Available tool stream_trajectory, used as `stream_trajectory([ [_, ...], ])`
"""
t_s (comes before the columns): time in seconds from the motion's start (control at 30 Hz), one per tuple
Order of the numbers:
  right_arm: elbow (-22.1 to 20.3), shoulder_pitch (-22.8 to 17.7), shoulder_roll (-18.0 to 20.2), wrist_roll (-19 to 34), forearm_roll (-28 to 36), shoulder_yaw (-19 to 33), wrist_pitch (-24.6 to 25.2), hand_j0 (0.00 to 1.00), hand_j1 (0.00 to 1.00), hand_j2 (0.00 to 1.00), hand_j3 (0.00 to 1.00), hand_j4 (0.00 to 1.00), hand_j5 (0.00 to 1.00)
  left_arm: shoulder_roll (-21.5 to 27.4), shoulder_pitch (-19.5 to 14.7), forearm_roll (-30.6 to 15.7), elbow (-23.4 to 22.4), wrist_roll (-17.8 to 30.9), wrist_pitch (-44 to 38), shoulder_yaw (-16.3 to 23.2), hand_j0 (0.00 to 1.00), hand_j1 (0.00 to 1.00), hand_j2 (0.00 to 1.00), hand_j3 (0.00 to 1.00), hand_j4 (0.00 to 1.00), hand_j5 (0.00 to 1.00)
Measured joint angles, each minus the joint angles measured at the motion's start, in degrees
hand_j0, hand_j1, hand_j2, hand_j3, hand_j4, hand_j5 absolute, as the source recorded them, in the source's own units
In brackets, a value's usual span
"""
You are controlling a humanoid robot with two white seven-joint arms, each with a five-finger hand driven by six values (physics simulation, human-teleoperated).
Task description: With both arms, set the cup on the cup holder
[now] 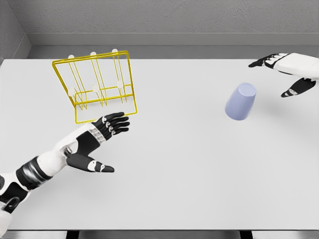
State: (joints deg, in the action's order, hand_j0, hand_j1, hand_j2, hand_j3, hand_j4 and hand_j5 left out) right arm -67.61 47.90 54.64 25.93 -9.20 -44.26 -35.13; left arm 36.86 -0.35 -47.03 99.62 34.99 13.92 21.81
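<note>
Lavender cup (240, 102): right half of table (189, 189), upside down, just left-below right hand (294, 69).
Right hand: fingers spread, empty, nearer.
Left hand (97, 142): spread, empty, beside yellow cup holder (97, 87).

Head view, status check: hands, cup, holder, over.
Left hand open, just in front of yellow cup holder. Right hand open, beside the cup, not touching. Cup upside down on table, ungrasped. Nothing between cup and holder.

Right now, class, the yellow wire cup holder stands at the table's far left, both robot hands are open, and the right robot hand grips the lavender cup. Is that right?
Not quite. In the head view the right robot hand is open beside the lavender cup, not gripping it. The yellow wire cup holder and the open left robot hand are as stated.
</note>
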Motion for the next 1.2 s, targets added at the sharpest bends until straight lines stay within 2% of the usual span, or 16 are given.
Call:
stream_trajectory([
  [0.03, 0.04, 0.00, -0.10, -0.02, -0.01, 0.00, 0.00, 1.00, 1.00, 1.00, 1.00, 1.00, 1.00, -1.14, -1.67, 0.70, -0.04, 0.00, 2.58, 1.32, 1.00, 1.00, 1.00, 1.00, 1.00, 1.00],
  [0.13, 0.04, -0.18, -0.21, -0.10, 0.04, -0.06, 0.00, 1.00, 1.00, 1.00, 1.00, 1.00, 1.00, -4.59, -2.55, 2.52, -0.58, 0.01, 6.77, 3.71, 1.00, 1.00, 1.00, 1.00, 1.00, 1.00],
  [0.33, 0.04, 0.18, -0.25, -1.21, 0.06, -0.64, 0.01, 1.00, 1.00, 1.00, 1.00, 1.00, 1.00, -7.87, -4.66, 7.58, -1.55, 0.01, 8.38, 5.14, 1.00, 1.00, 1.00, 1.00, 1.00, 1.00],
  [0.4, 0.03, 0.88, -0.71, -0.46, 0.00, -1.10, 0.40, 1.00, 1.00, 1.00, 1.00, 1.00, 1.00, -8.33, -7.47, 8.03, -3.70, 0.01, 8.64, 6.13, 1.00, 1.00, 1.00, 1.00, 1.00, 1.00],
  [0.53, 0.04, 2.02, -2.05, 0.39, -0.15, -3.13, 1.12, 1.00, 1.00, 1.00, 1.00, 1.00, 1.00, -11.17, -10.90, 8.65, -9.56, 0.00, 8.58, 8.64, 1.00, 1.00, 1.00, 1.00, 1.00, 1.00],
  [0.67, 0.06, 5.62, -3.03, 0.69, -1.64, -6.67, 1.43, 1.00, 1.00, 1.00, 1.00, 1.00, 1.00, -12.94, -10.72, 9.77, -12.29, 0.01, 8.73, 11.46, 1.00, 1.00, 1.00, 1.00, 1.00, 1.00],
  [0.77, 0.08, 7.82, -3.29, 0.78, -3.47, -9.85, 1.51, 1.00, 1.00, 1.00, 1.00, 1.00, 1.00, -13.25, -11.08, 10.78, -13.03, 0.01, 9.21, 11.85, 1.00, 1.00, 1.00, 1.00, 1.00, 1.00],
  [0.93, 0.05, 7.91, -3.45, 0.81, -4.63, -13.53, 1.42, 1.00, 1.00, 1.00, 1.00, 1.00, 1.00, -13.39, -11.08, 12.82, -13.62, 0.01, 11.18, 11.94, 1.00, 1.00, 1.00, 1.00, 1.00, 1.00],
  [1.1, -0.01, 8.61, -4.00, 0.76, -4.83, -14.90, 1.36, 1.00, 1.00, 1.00, 1.00, 1.00, 1.00, -13.53, -11.78, 13.12, -14.94, 0.01, 11.15, 11.80, 1.00, 1.00, 1.00, 1.00, 1.00, 1.00],
  [1.2, 0.04, 9.05, -4.46, 0.77, -4.82, -15.26, 1.40, 1.00, 1.00, 1.00, 1.00, 1.00, 1.00, -13.14, -11.60, 12.55, -15.09, -2.53, 10.67, 11.83, 1.00, 1.00, 1.00, 1.00, 1.00, 1.00],
])
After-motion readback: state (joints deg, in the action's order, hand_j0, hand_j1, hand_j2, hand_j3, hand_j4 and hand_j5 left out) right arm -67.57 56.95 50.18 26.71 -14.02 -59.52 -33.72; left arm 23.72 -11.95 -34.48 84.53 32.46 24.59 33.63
